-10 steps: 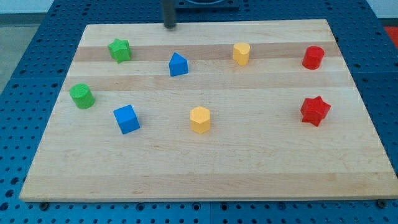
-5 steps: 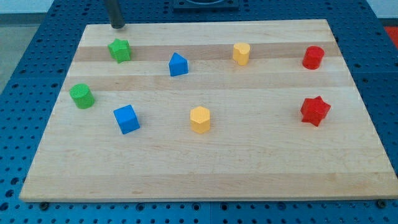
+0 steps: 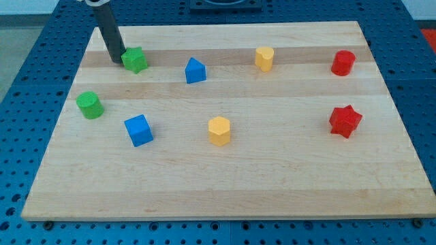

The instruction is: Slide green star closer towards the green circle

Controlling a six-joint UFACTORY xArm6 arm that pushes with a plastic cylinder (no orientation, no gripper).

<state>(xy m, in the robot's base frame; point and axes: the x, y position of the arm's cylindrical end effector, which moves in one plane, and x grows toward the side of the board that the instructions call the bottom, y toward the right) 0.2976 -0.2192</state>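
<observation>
The green star (image 3: 136, 60) lies near the top left of the wooden board (image 3: 225, 184). The green circle (image 3: 90, 105) sits below and to the left of it, near the board's left edge. My tip (image 3: 117, 60) is on the board right against the star's left side, touching it or nearly so. The dark rod rises from there toward the view's top left.
A blue house-shaped block (image 3: 195, 71) lies right of the star, a blue cube (image 3: 139, 130) right of the green circle. A yellow hexagon (image 3: 219, 131), a yellow heart (image 3: 264, 58), a red cylinder (image 3: 343, 62) and a red star (image 3: 345, 121) lie further right.
My tip moved left along the board's top edge, then down onto the board to the star's left side. The green star shifted slightly right and down.
</observation>
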